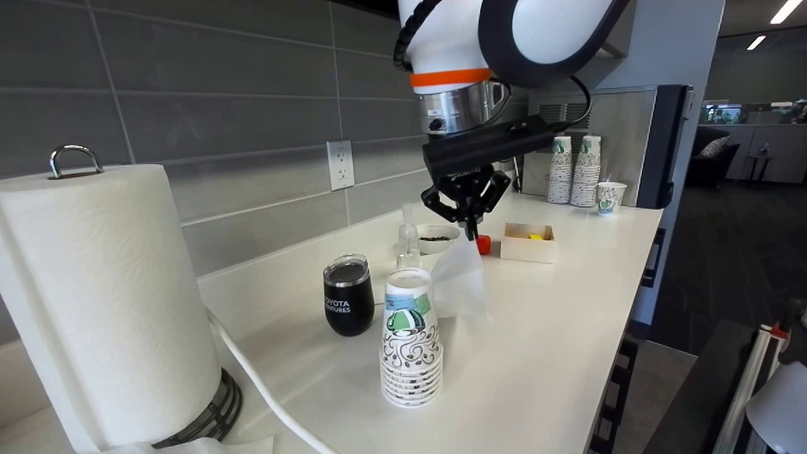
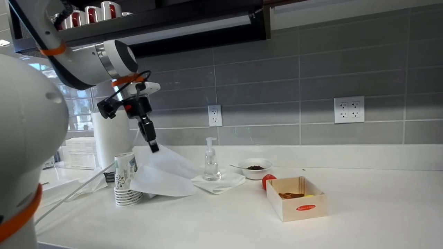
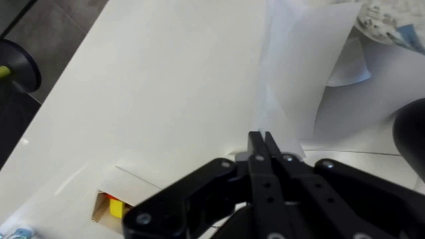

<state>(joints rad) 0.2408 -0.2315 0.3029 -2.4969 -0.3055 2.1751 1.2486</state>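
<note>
My gripper (image 1: 471,233) is shut on a thin white paper sheet (image 1: 459,277). The sheet hangs below the fingertips and spreads toward the counter. In an exterior view the gripper (image 2: 154,148) and the sheet (image 2: 166,174) show beside a stack of patterned paper cups (image 2: 126,180). In the wrist view the fingertips (image 3: 261,133) are almost together, with the sheet (image 3: 298,66) between them, and part of the cup stack (image 3: 388,25) shows at top right. The upright cup stack (image 1: 411,340) is close to the sheet; whether they touch is unclear. A black tumbler (image 1: 348,296) stands near it.
A paper towel roll (image 1: 107,302) and a white cable (image 1: 271,397) are near the wall. A clear pump bottle (image 2: 211,162) stands on a napkin (image 2: 221,183). A white bowl (image 2: 255,173), a red round item (image 2: 267,180) and a wooden box (image 2: 304,209) are farther along.
</note>
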